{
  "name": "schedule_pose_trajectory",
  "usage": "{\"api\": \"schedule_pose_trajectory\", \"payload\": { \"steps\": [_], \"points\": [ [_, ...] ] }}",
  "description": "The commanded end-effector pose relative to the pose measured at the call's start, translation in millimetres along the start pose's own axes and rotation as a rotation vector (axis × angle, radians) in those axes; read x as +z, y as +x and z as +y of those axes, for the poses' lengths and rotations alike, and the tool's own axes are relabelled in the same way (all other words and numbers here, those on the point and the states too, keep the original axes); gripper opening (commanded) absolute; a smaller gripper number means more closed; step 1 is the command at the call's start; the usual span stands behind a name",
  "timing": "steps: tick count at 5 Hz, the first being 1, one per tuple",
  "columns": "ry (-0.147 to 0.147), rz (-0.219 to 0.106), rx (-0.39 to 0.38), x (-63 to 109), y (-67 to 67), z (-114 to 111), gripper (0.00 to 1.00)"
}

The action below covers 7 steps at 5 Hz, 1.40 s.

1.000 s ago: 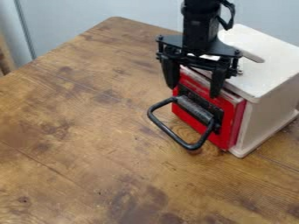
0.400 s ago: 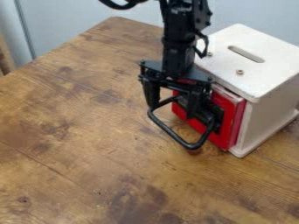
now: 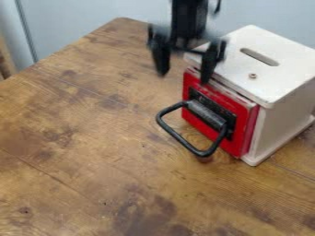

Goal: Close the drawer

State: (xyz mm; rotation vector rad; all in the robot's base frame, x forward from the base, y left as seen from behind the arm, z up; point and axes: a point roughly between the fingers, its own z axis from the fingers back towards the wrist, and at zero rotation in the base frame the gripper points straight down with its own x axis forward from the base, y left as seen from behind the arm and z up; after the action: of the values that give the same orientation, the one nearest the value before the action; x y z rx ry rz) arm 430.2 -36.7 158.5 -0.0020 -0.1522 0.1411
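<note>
The drawer (image 3: 237,118) shows its red front panel in the left face of the cream cabinet (image 3: 278,85), and the panel looks close to flush with that face. Its black loop handle (image 3: 189,132) sticks out from the panel above the table. My gripper (image 3: 183,57) is motion-blurred above and to the left of the drawer, near the cabinet's top left corner. Its two dark fingers (image 3: 157,57) are spread apart with nothing between them, and they touch neither the handle nor the panel.
The cabinet stands at the right of a worn wooden table (image 3: 87,147), close to the right edge. A slot (image 3: 256,57) is cut in the cabinet's top. A pale wall lies behind the table's far edge.
The gripper dropped down in front of the drawer beside the handle, then rose up and back to the cabinet's top corner. The drawer front and handle look unmoved.
</note>
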Motion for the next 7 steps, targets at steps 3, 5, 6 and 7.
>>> {"api": "schedule_pose_trajectory", "payload": {
  "steps": [3, 5, 6, 7],
  "points": [
    [-0.033, -0.035, -0.158, 9.6, -12.4, -15.5, 1.0],
    [0.0, -0.039, -0.014, 50.3, -4.8, -5.1, 1.0],
    [-0.002, -0.043, 0.021, 54.0, -16.0, 7.8, 1.0],
    [0.0, -0.041, 0.05, 55.7, -24.8, 17.7, 1.0]
  ]
}}
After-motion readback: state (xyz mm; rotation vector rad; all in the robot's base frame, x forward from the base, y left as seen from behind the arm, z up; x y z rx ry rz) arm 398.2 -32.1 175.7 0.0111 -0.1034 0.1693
